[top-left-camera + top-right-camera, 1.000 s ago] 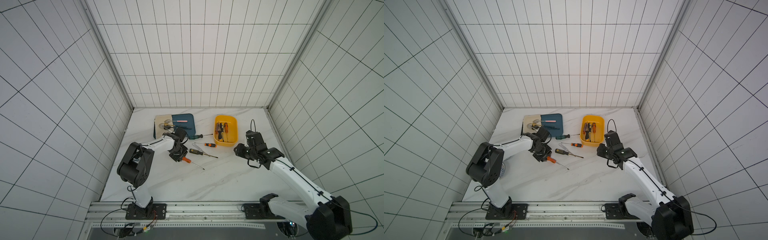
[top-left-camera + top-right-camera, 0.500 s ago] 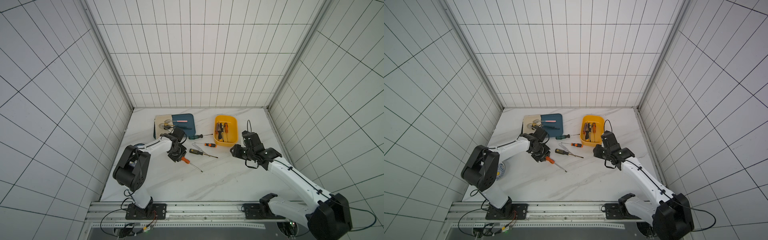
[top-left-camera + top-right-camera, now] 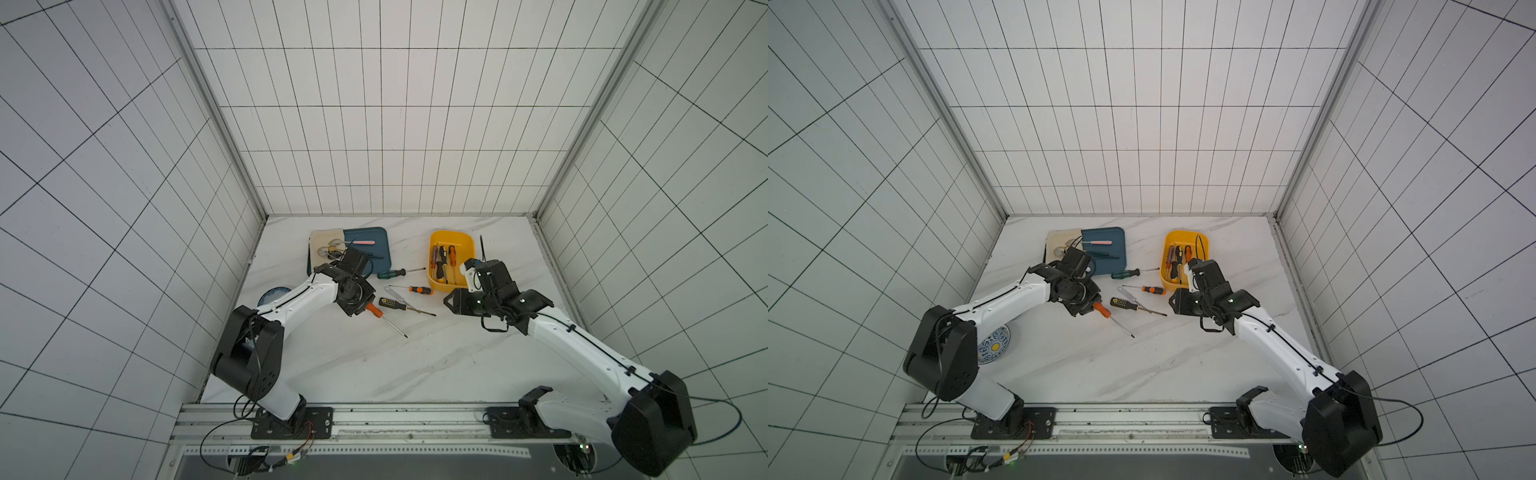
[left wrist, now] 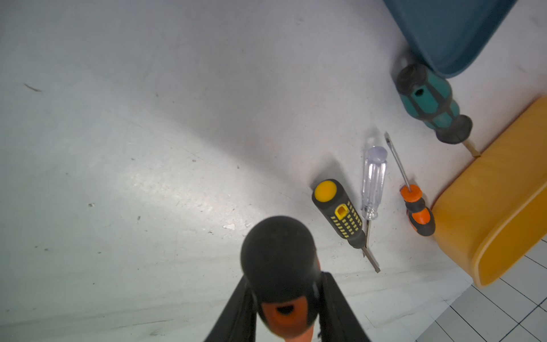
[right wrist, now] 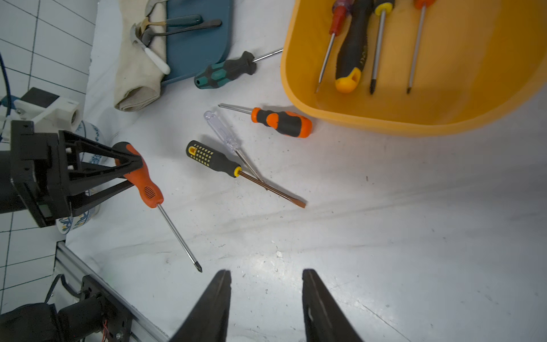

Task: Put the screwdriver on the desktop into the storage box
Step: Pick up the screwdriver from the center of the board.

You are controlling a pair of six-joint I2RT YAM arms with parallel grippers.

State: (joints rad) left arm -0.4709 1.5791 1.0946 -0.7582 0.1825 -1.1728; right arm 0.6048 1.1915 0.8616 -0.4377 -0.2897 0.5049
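While four screwdrivers [image 5: 352, 50] already lie in the yellow box [image 3: 466, 254], my left gripper [image 4: 285, 284] is clamped on the orange screwdriver [image 5: 148, 189] well short of it, my right gripper [image 5: 266, 284] hangs open and empty, and four other screwdrivers [image 3: 392, 304] wait on the desktop [image 3: 374, 365], so about half remains.

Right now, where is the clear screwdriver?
In a top view the clear screwdriver lies on the desktop, between the black screwdriver and the short orange one.
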